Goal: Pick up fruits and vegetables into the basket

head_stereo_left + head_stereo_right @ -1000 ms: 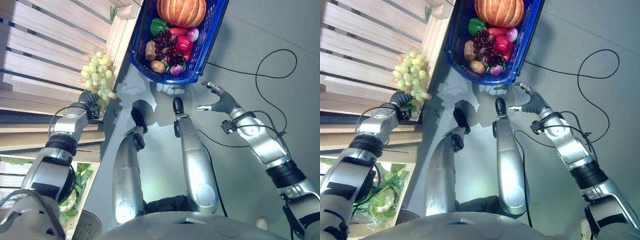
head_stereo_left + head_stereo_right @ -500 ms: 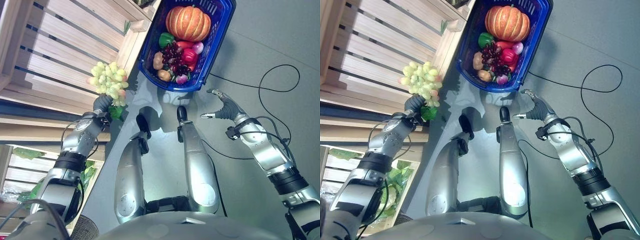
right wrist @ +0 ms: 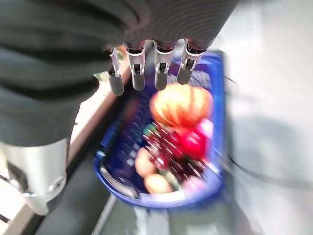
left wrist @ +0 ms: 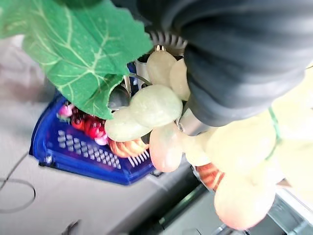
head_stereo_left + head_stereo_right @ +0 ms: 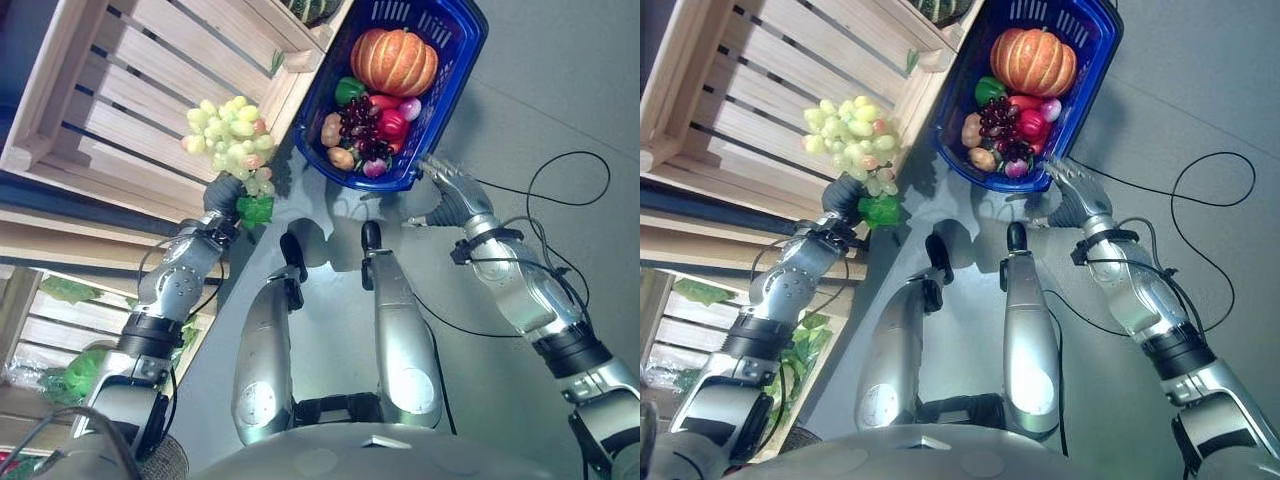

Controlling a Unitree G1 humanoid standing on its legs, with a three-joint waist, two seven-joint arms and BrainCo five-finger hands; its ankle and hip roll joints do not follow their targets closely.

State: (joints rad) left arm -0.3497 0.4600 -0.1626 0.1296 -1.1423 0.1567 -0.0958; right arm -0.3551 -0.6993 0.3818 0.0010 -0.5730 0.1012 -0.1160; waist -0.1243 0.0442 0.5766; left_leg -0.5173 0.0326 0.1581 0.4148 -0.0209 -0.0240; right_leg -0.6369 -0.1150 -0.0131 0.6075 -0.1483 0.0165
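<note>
The left hand grips a pale green grape bunch with one green leaf beside the wooden crate, while the right hand, fingers extended, hovers near the blue basket.

I see green grapes with a leaf, clutched in my left hand, beside the blue basket on the floor, filled with pumpkin, dark grapes, pepper.

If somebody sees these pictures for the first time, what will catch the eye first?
Probably the green grapes, held up by the left hand in front of the wooden crate. Next, the blue basket on the floor, with an orange pumpkin and dark grapes inside. The right hand hangs open near its rim.
</note>
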